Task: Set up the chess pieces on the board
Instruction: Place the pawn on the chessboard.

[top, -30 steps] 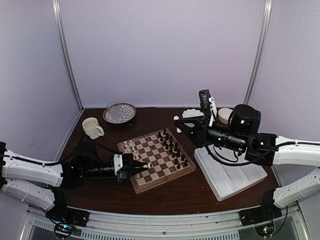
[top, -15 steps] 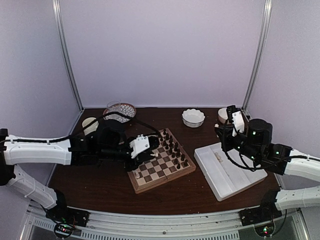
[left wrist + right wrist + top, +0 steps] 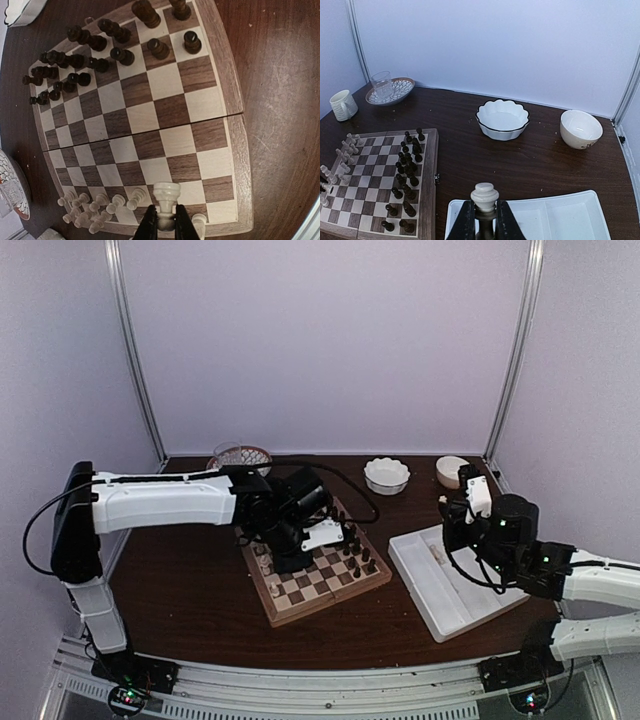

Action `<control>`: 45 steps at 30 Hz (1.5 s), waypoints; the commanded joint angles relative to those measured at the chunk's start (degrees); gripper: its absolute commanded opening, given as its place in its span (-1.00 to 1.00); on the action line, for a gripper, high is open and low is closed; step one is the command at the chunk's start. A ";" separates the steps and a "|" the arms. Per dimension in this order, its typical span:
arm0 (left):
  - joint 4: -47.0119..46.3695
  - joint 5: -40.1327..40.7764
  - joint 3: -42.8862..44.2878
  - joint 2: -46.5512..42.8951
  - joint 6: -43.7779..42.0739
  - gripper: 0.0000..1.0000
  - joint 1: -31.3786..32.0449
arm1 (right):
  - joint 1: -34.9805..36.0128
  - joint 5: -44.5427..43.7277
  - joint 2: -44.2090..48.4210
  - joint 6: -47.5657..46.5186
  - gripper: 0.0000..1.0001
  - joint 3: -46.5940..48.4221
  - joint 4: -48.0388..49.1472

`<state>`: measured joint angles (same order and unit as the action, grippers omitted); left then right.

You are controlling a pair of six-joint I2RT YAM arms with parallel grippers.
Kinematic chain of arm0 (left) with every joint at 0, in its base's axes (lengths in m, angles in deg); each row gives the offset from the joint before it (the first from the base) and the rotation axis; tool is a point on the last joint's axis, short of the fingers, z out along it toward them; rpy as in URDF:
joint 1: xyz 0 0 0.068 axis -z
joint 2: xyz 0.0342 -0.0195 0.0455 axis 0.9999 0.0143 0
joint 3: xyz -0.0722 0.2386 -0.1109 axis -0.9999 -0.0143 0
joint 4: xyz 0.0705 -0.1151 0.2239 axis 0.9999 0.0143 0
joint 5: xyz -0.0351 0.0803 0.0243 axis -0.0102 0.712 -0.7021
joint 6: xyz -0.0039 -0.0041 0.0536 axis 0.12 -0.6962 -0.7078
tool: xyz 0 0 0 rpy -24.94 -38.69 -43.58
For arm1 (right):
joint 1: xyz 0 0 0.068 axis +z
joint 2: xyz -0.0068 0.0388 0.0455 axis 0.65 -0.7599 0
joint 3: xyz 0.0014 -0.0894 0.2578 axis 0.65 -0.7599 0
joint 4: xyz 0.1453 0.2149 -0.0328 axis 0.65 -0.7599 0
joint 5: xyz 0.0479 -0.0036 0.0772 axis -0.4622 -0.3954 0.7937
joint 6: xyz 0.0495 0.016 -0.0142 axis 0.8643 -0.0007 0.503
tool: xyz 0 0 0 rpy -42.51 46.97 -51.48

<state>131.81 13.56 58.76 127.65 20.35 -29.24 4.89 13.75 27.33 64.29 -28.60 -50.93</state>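
Left gripper (image 3: 164,224) is being clenched on a cream-white piece (image 3: 166,196), which is being held upright over the board (image 3: 234,100) at its cream-side edge rows, just beside a lone cream piece (image 3: 199,223) near the corner (contact with the square below cannot be told). The other cream pieces (image 3: 95,206) are being seen bunched along that same end, some leaning. The dark pieces (image 3: 80,62) are being seen crowded at the opposite end. Right gripper (image 3: 481,220) is being clenched on a second cream-white piece (image 3: 484,194), which is being held upright above the far end of the white tray (image 3: 560,215), well apart from the board. Behind the tray, a scalloped bowl (image 3: 502,120) and a plain bowl (image 3: 580,129) are being shown on the table (image 3: 460,130). A mug (image 3: 342,105) and a glass (image 3: 382,84) on a patterned plate (image 3: 402,91) are being shown past the board's far left corner.
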 commanded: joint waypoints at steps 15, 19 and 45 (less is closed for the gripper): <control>37.46 11.02 27.32 20.97 -0.54 -0.85 2.17 | -0.37 -3.71 4.30 -0.10 -1.00 -2.67 1.96; 39.53 13.02 28.39 24.51 -0.97 -0.85 2.26 | -0.42 -3.79 4.05 -0.12 -1.00 -2.45 1.80; 39.59 12.36 31.15 29.66 -0.52 -0.49 2.81 | -0.43 -3.64 4.02 0.00 -1.00 -2.67 2.15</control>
<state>169.88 26.43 88.16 156.55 19.65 -26.74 4.69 11.02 30.93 64.31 -30.57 -49.88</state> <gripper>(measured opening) 0.214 0.105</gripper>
